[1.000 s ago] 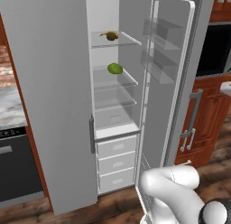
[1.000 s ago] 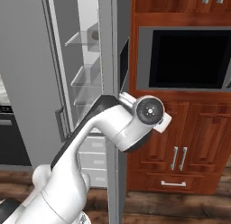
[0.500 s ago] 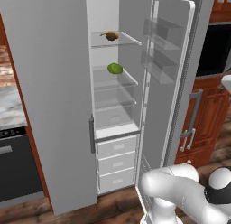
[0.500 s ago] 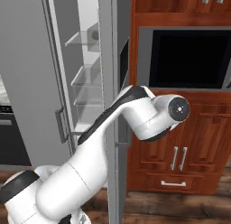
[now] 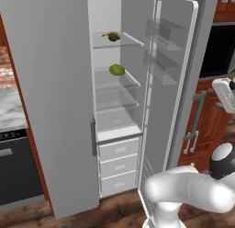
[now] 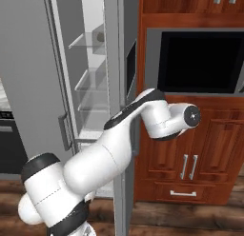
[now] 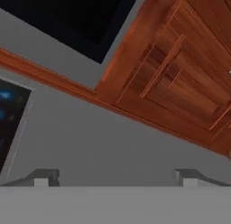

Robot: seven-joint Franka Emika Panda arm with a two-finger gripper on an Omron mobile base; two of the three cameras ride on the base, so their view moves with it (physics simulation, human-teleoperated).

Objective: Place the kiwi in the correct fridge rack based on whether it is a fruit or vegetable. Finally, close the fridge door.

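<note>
The kiwi (image 5: 113,36) sits on the fridge rack (image 5: 131,41), near its back edge. A green fruit (image 5: 117,70) lies one shelf below. The fridge door (image 5: 176,80) stands wide open. The gripper (image 7: 116,177) faces the door's grey outside, fingers spread wide, holding nothing.

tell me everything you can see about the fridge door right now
The fridge door is tall, grey and matte, standing wide open, hinged on the right side of the fridge. Its inner face carries clear bins stacked near the top; they look empty. From the right base view only its thin grey edge and a narrow slant of its outer face show, the arm crossing in front. The hand view looks along its grey outer face, with a dark screen with blue icons at the left. Whether anything touches it cannot be told.
</note>
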